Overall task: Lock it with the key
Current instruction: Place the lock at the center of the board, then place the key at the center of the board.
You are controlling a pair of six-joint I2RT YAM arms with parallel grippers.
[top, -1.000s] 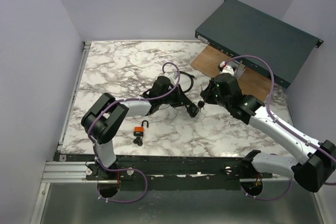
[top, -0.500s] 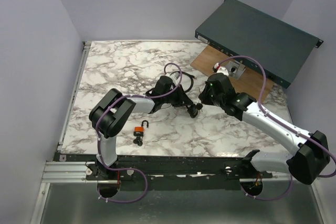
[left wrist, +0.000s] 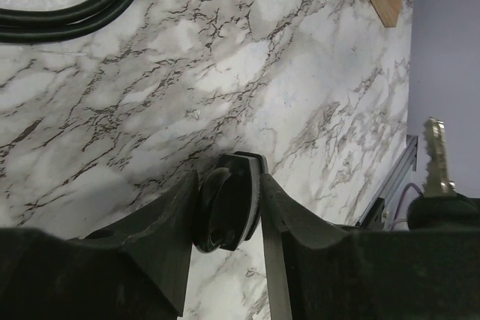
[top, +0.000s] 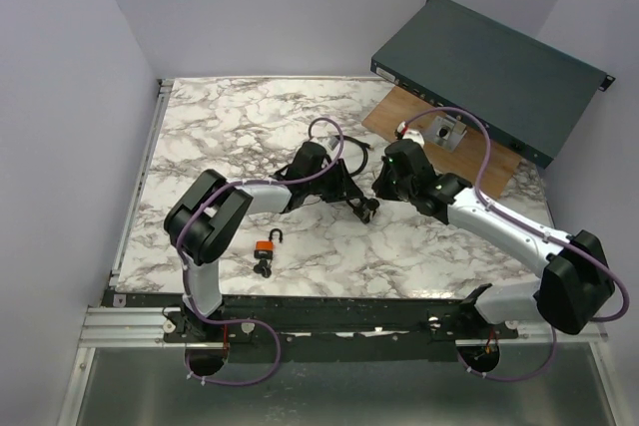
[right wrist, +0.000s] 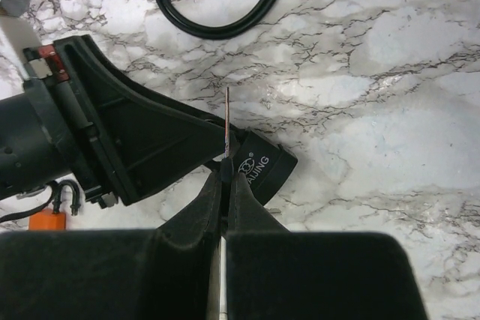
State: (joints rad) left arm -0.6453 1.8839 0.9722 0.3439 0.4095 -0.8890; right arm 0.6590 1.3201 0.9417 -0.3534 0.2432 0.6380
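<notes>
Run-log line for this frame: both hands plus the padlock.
left hand: fingers flank black round piece, grip unclear | right hand: shut on key | orange padlock: lying apart from both hands

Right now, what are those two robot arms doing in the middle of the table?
Their grippers are close together over the marble table. The right gripper is pinched shut on a silver key, with the blade sticking out. The left gripper has a small black round piece between its fingers, right beside that key; I can't tell what it is. The orange padlock lies alone nearer the left arm's base. Its shackle looks open, so nothing is locked yet.
</notes>
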